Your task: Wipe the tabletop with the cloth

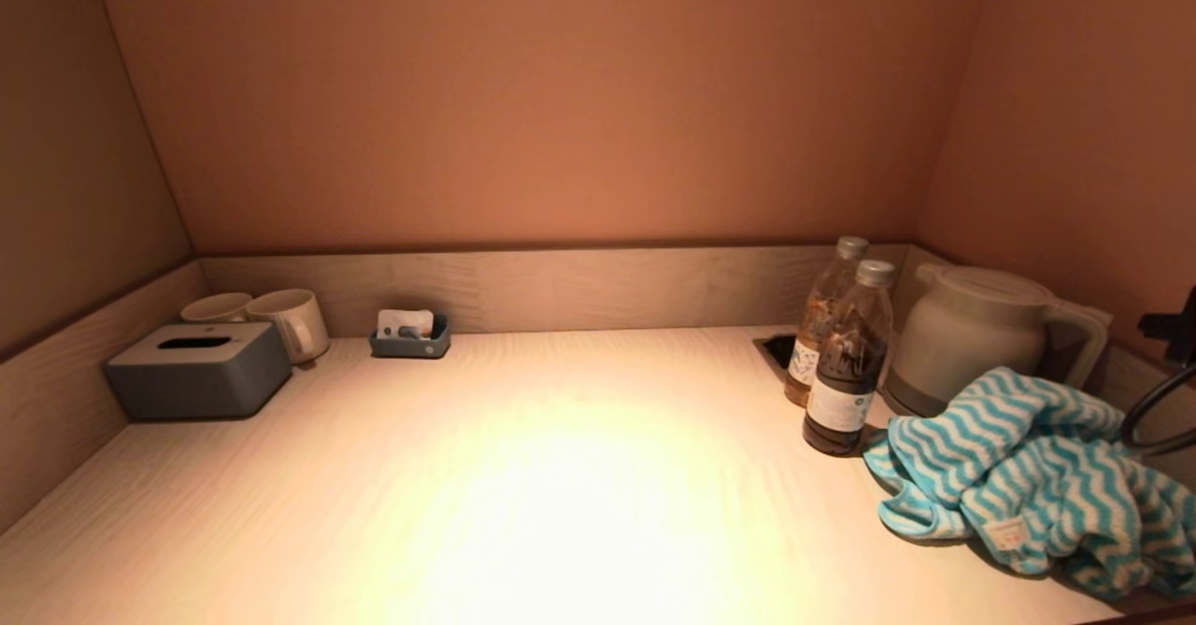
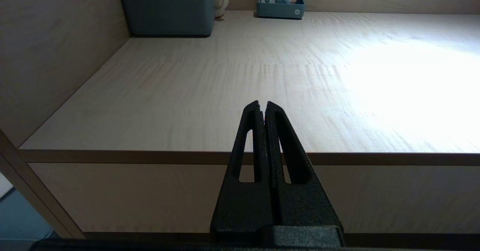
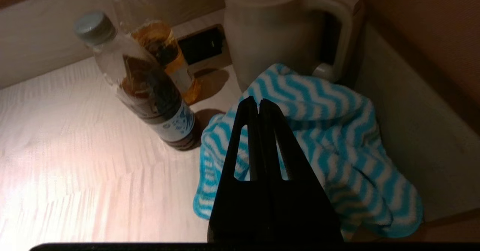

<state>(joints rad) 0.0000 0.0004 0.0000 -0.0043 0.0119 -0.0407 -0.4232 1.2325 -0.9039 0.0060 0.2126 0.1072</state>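
Note:
A blue and white wavy-striped cloth (image 1: 1028, 471) lies crumpled at the front right of the pale wooden tabletop (image 1: 561, 475), beside the kettle. It also shows in the right wrist view (image 3: 330, 131). My right gripper (image 3: 258, 101) is shut and empty, hovering above the cloth without holding it. My left gripper (image 2: 262, 104) is shut and empty, held in front of the table's front edge at the left. Neither gripper's fingers show in the head view.
Two bottles (image 1: 846, 363) and a white kettle (image 1: 981, 331) stand at the right, close to the cloth. A grey tissue box (image 1: 198, 370), two mugs (image 1: 291, 321) and a small tray (image 1: 409, 337) stand at the back left. Low wooden walls enclose three sides.

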